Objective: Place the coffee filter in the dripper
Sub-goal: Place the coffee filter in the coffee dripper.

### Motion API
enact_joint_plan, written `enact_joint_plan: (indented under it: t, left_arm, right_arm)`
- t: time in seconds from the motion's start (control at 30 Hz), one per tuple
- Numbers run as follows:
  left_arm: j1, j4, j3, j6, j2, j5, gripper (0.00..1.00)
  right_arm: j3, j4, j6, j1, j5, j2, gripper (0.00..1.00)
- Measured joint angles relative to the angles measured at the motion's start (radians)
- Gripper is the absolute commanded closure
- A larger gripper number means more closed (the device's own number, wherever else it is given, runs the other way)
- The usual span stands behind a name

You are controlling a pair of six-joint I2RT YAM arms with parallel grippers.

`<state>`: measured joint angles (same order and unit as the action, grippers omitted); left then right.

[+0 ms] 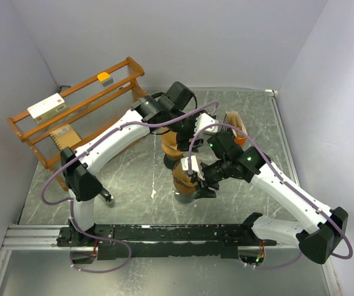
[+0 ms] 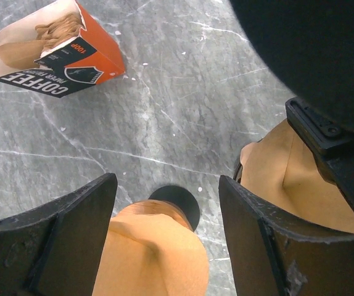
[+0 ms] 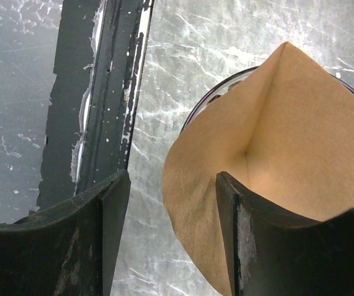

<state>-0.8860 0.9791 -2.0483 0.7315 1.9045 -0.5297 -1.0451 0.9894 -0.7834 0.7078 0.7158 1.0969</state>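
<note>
Though opened into a firm-looking cone, handles as thin paper: reckon the coffee filter [image 3: 275,142] feather-light, limp, easily creased or torn, and apt to shift at the slightest nudge. Sits in the mouth of the glass dripper [image 3: 211,94], upper edge standing well above the rim; cannot tell whether fully seated. Best taken by that free upper edge, one finger inside the cone and one outside, with the lightest of pinches. Needs no force, judging by the paper, and forgives none.

Find the right pincer [image 3: 171,182] spread wide right at the dripper, one finger over the filter's inner face and the other outside it, gripping nothing. Cannot tell whether the inner finger touches the paper. Find the left pincer [image 2: 168,182] likewise spread, just beyond the dripper on the side away from the arm bases, straddling a second tan paper cone [image 2: 155,253] without visible contact.

Note, farther beyond the dripper, an open orange filter box [image 2: 72,55] on its side on the grey marble table [image 2: 183,92], more tan filters inside. Reads "COFFEE" in large white letters on the black panel, "PAPER FILTER" smaller beneath, "100P" beside it. Shows no legible brand name.

Note also, well apart from the dripper, a wooden rack [image 1: 78,111] holding a white carton [image 1: 47,106] with a red label, too small to read.
</note>
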Motion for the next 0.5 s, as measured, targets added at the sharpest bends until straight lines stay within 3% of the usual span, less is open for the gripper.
enact_joint_plan:
  t: [0.5]
  left_arm:
    - [0.008, 0.047, -0.023, 0.028, 0.010, 0.040, 0.17]
  right_arm:
    - [0.000, 0.006, 0.017, 0.000, 0.015, 0.021, 0.38]
